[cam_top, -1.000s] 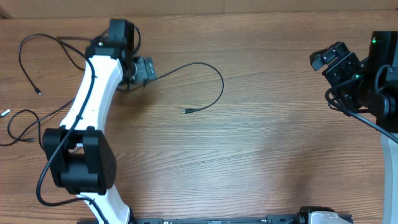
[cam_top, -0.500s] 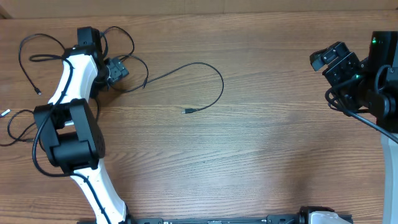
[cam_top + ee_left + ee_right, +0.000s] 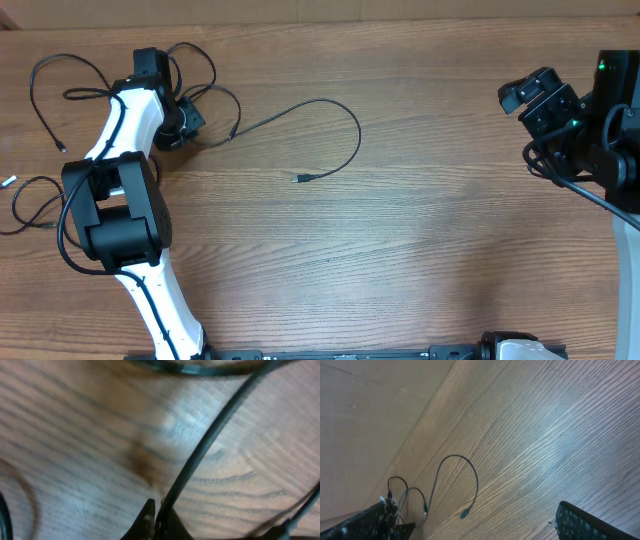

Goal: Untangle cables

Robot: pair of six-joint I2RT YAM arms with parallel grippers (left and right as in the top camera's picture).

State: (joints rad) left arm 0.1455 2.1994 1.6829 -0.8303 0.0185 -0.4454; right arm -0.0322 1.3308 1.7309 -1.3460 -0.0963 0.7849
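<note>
At table point(image 3: 400, 250) far-left, L fingers point(image 3: 144, 521) pinch a cable point(image 3: 210, 442).

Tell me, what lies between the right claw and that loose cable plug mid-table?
Only bare table, per the overhead view, from right gripper to plug.

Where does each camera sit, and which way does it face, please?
Overhead: above the table, looking straight down; both arms, left gripper and right gripper show.
Left wrist: close above the table; its fingertips pinch a cable.
Right wrist: raised, looking obliquely across the table; its open fingers show.
Shared: overhead and right wrist show the looped cable.
</note>
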